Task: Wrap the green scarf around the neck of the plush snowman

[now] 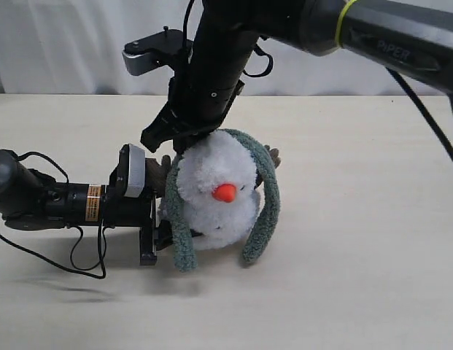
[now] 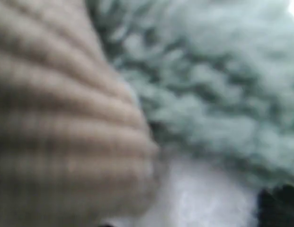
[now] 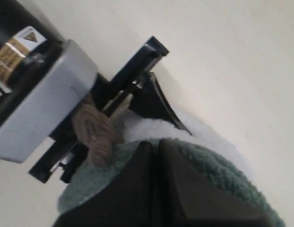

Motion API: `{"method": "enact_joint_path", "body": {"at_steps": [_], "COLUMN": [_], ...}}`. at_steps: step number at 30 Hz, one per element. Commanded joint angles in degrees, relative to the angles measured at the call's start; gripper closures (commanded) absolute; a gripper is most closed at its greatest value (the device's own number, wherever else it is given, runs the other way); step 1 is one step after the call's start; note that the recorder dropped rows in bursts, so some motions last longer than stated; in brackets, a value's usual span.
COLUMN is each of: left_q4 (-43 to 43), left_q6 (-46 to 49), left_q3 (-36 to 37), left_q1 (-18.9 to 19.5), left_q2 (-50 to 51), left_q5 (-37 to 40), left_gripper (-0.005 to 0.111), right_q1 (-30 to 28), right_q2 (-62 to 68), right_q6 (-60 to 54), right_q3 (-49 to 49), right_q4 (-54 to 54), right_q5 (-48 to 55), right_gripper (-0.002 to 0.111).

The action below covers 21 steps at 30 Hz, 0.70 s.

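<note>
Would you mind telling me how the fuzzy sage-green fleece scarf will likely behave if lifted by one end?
Probably floppy: the fuzzy sage-green fleece scarf hangs limp down both sides of the fluffy white plush snowman, following its curve. Likely light: it is a thin, narrow strip. Its fuzzy pile should grip, not slip.

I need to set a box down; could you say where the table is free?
The table is bare right of the snowman and in front. Crowded: its left, by the left gripper; its top, by the right gripper.
</note>
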Motion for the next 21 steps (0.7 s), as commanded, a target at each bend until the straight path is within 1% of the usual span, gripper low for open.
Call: {"method": "enact_joint_path", "body": {"at_steps": [1, 7, 16, 18, 21], "left_q4": [-0.49, -0.49, -1.01, -1.01, -1.01], "left_q6": [-0.54, -0.54, -0.54, -0.54, -0.54], "left_q3": [-0.25, -0.25, -0.25, -0.25, -0.25], "left_q1": [-0.24, -0.24, -0.24, -0.24, -0.24], "left_q2": [0.07, 0.07, 0.07, 0.07, 0.07], "left_q5": [-0.77, -0.77, -0.77, -0.77, -0.77], "left_gripper": [0.107, 0.107, 0.107, 0.107, 0.107], "right_q1": [-0.27, -0.13, -0.13, -0.13, -0.13], "right_q2": [2.18, 2.74, -3.16, -5.33, -9.14], "right_q6": [4.08, 2.41, -6.66, -6.77, -6.11], "right_q3": [-0.93, -1.33, -6.72, -6.96, -7.06], "right_q4": [-8.78, -9.03, 4.09, 3.55, -1.94], "right_q5": [1.20, 1.20, 1.20, 1.20, 1.20], "right_gripper": [0.104, 0.104, 0.104, 0.104, 0.104]}}
